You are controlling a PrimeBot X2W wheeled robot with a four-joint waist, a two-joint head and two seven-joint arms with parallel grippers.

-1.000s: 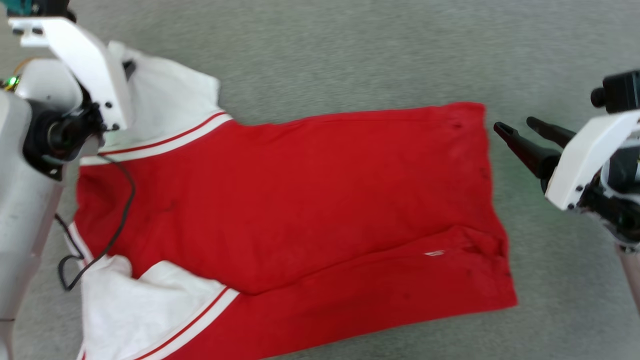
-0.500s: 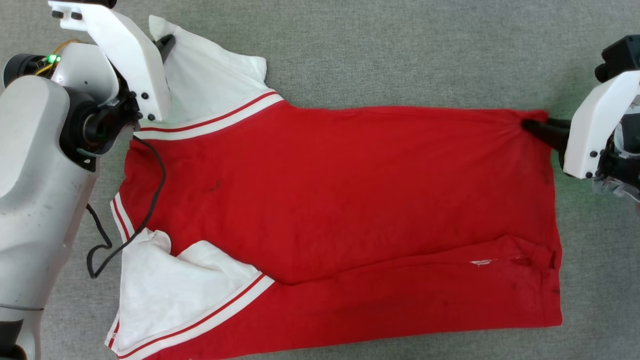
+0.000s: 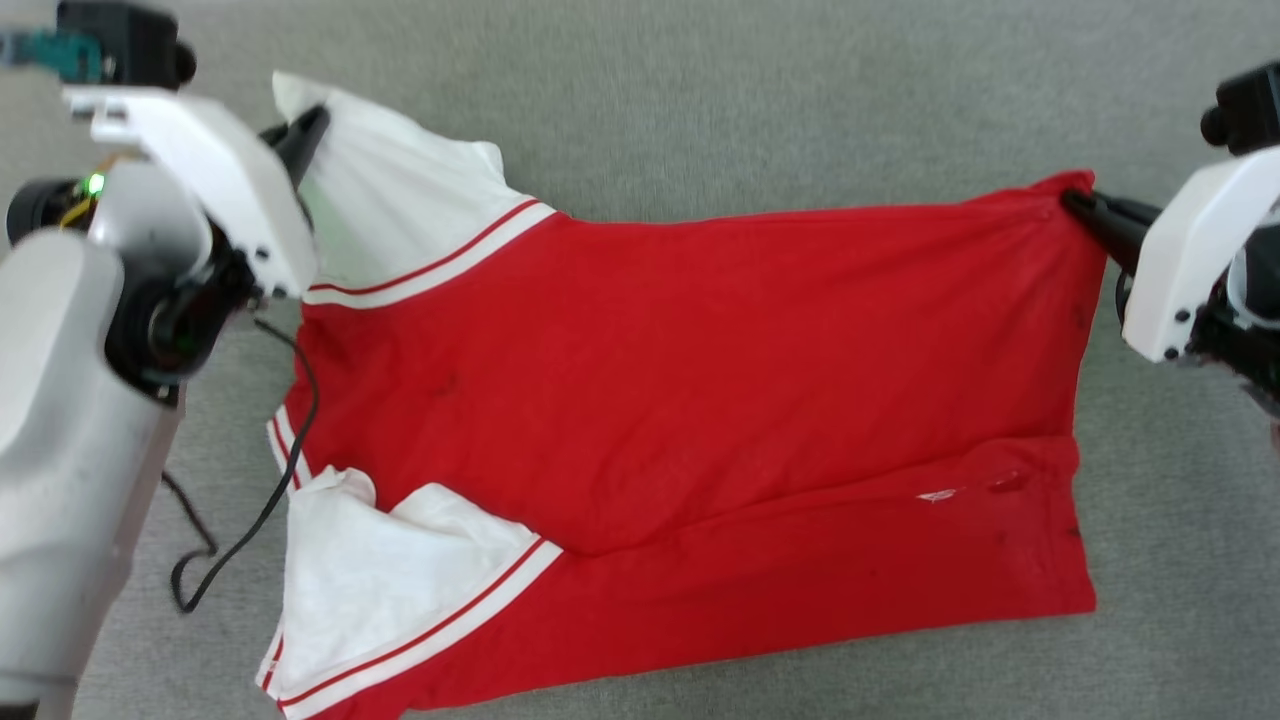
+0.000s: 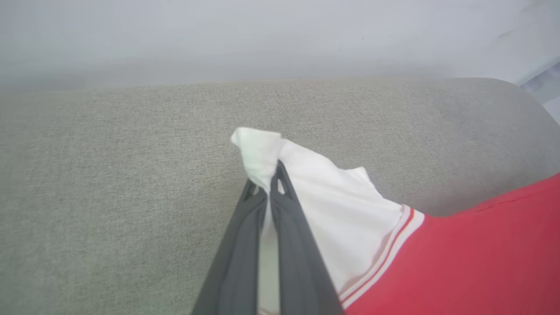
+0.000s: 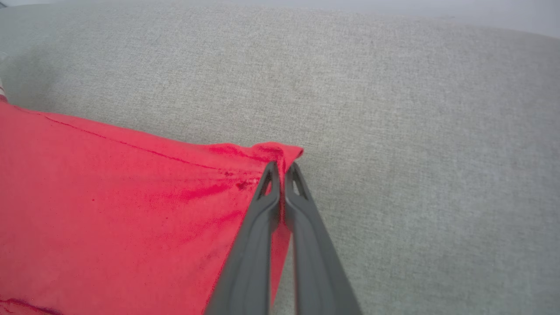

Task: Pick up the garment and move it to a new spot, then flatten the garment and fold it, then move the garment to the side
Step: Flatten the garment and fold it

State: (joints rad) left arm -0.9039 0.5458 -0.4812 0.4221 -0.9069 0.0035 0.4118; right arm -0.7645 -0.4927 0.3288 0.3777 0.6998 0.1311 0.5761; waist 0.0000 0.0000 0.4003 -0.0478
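The garment (image 3: 700, 380), a red jersey with white sleeves and red-and-white striped trim, lies spread sideways across the grey surface, its near long edge folded over. My left gripper (image 3: 305, 128) is shut on the tip of the far white sleeve (image 4: 315, 192), which bunches between the fingers (image 4: 280, 205). My right gripper (image 3: 1075, 203) is shut on the garment's far hem corner (image 5: 275, 153), pinched between its dark fingers (image 5: 306, 218). The cloth between the two grips looks pulled taut and slightly raised. The other white sleeve (image 3: 390, 590) lies crumpled at the near left.
The grey fabric surface (image 3: 750, 100) stretches beyond the garment on all sides. Its rounded far edge (image 4: 306, 83) meets a pale wall. A loose black cable (image 3: 270, 490) hangs from my left arm over the garment's left edge.
My right gripper moved in from beside the hem corner and shut on it. The far edge has since been drawn up and taut. The head camera shifted between frames.
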